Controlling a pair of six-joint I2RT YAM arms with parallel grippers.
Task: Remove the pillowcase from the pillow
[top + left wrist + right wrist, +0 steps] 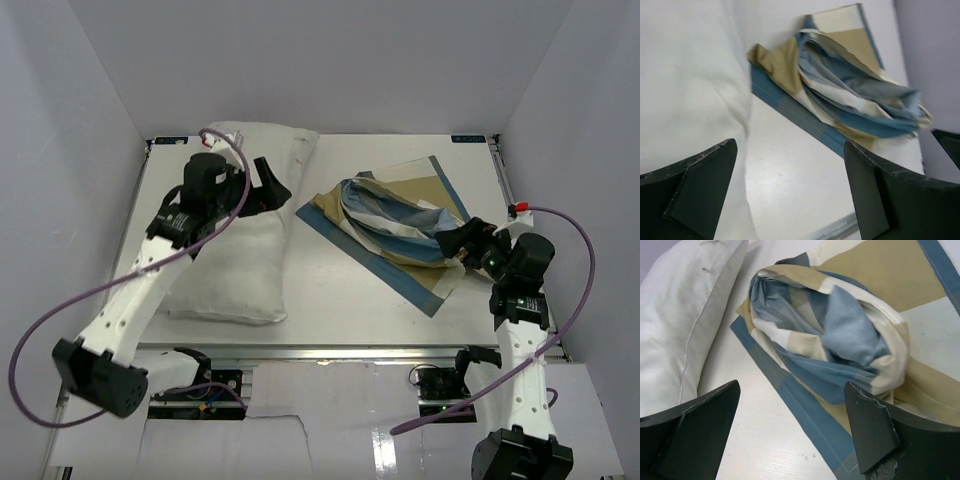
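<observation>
The plain white pillow (pixel 240 250) lies bare on the left of the table. The blue, tan and cream pillowcase (pixel 400 225) lies crumpled on the right, apart from the pillow. My left gripper (pixel 268 190) is open and empty above the pillow's right edge. In the left wrist view the gripper (pixel 790 190) has the pillow (pixel 685 85) at left and the pillowcase (pixel 850 95) beyond. My right gripper (pixel 453 242) is open and empty at the pillowcase's right side. In the right wrist view the gripper (pixel 792 435) hovers over the pillowcase's dark blue edge (pixel 805 415), with the pillow (pixel 685 315) at far left.
White walls enclose the table (pixel 330 290) on the left, back and right. A metal rail (pixel 340 352) runs along the near edge. Purple cables (pixel 30 350) loop beside both arms. A strip of bare tabletop separates the pillow from the pillowcase.
</observation>
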